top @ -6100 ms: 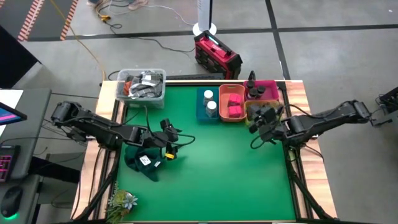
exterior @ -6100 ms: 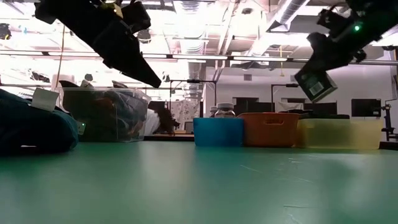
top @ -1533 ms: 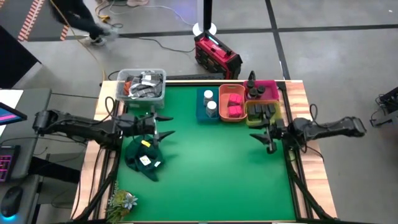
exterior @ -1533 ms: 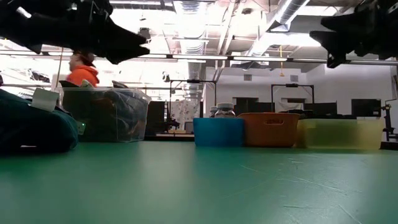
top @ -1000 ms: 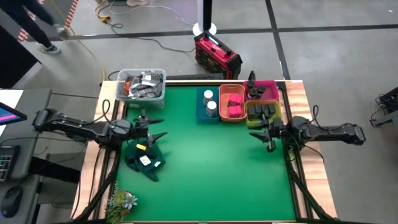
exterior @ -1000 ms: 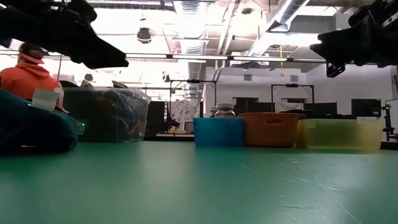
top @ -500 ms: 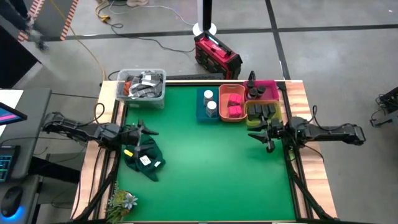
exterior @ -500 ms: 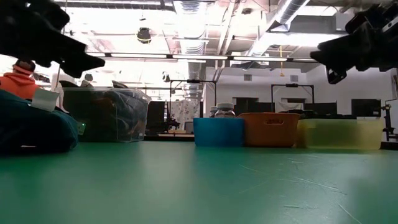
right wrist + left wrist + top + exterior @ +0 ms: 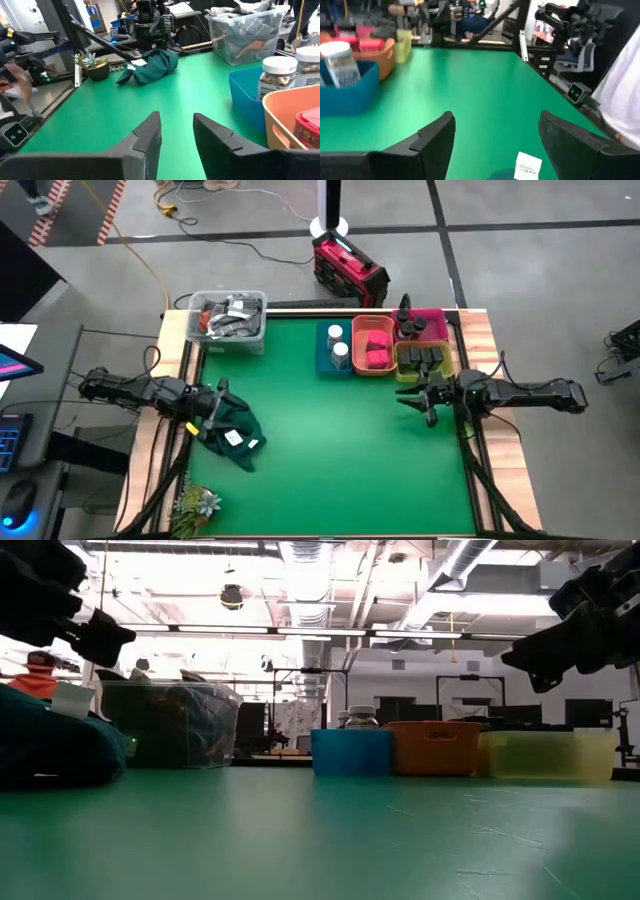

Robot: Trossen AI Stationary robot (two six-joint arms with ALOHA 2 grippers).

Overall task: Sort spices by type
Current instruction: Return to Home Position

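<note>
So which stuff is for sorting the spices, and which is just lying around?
For the job: white-capped jars in the blue bin; red-pink boxes in the orange bin; dark round jars in the pink bin; dark tins in the yellow bin; left gripper and right gripper, both open and empty.
Just lying about: green cloth, clear tub of clutter, little plant, red case on the floor.

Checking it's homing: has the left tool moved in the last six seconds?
Yes. The left tool has pulled back leftward, from right of the dark green cloth to over its left edge.
</note>
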